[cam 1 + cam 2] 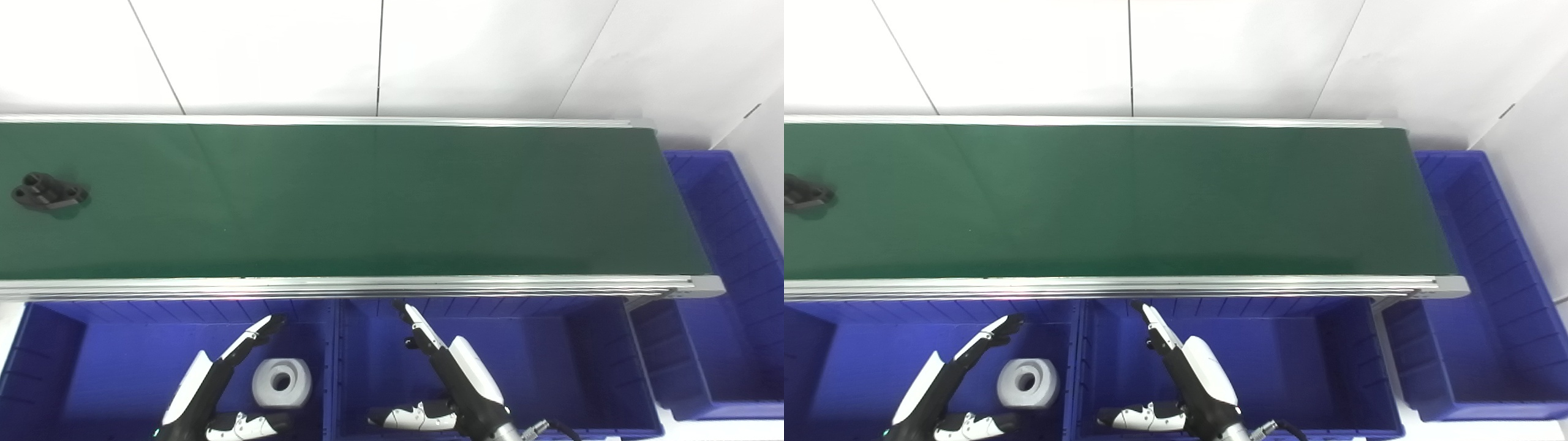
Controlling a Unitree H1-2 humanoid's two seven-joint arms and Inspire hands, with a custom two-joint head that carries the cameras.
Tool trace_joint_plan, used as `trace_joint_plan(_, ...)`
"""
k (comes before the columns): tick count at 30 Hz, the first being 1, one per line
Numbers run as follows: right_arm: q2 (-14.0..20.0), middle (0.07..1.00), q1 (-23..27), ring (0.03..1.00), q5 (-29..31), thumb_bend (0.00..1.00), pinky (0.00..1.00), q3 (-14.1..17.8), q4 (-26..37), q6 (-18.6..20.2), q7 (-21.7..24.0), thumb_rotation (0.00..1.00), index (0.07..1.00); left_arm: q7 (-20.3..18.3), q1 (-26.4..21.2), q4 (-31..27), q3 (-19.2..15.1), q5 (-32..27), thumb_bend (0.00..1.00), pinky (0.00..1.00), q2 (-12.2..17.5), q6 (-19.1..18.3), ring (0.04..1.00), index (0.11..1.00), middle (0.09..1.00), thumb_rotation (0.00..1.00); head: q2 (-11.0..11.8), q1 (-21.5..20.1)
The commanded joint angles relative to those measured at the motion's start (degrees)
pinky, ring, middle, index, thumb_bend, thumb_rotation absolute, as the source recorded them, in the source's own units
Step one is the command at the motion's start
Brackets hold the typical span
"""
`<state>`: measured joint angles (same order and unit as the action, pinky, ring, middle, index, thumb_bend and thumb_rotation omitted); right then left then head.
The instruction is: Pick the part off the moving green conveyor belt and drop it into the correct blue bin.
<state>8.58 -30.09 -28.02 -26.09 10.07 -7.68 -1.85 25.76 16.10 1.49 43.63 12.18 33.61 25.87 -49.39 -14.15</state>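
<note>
A black part (49,192) with round holes lies on the green conveyor belt (367,196) at its far left; in the right eye view it (803,196) is cut by the left edge. My left hand (226,380) is open and empty, low over the left blue bin (55,355). My right hand (447,380) is open and empty, low over the middle blue bin (551,355). Both hands are below the belt's near rail and far from the part.
A white ring-shaped part (282,383) lies in the left bin beside my left hand. A third blue bin (735,257) stands at the belt's right end. A white tiled wall runs behind the belt.
</note>
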Motion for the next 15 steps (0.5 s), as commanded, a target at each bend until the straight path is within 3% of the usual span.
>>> trace_joint_plan(1, -0.02, 1.0, -0.72, 0.975, 0.25, 0.88, 0.84, -0.07, 1.75, -2.41, 0.03, 0.43, 1.0, 2.81, -0.9, -0.63, 0.81, 0.72, 0.86, 0.85, 1.85, 1.06, 0.884, 0.904, 0.903, 0.66, 0.17, 0.18)
trace_joint_plan(6, 0.03, 1.0, -1.55, 0.977, 0.22, 0.89, 0.84, -0.23, 2.66, -1.94, 0.47, 0.42, 1.0, 5.14, -1.32, -0.52, 2.84, 1.27, 0.87, 0.85, 2.84, 1.06, 0.884, 0.91, 0.905, 0.66, 0.46, 0.36)
trace_joint_plan(15, 0.05, 1.0, -2.46, 0.966, -0.59, 0.88, 0.83, 0.07, 4.03, -0.34, 2.16, 0.4, 1.0, 6.25, -0.25, -0.99, 3.58, 0.61, 0.85, 0.86, 2.91, 1.06, 0.895, 0.914, 0.911, 0.68, 0.73, 1.27)
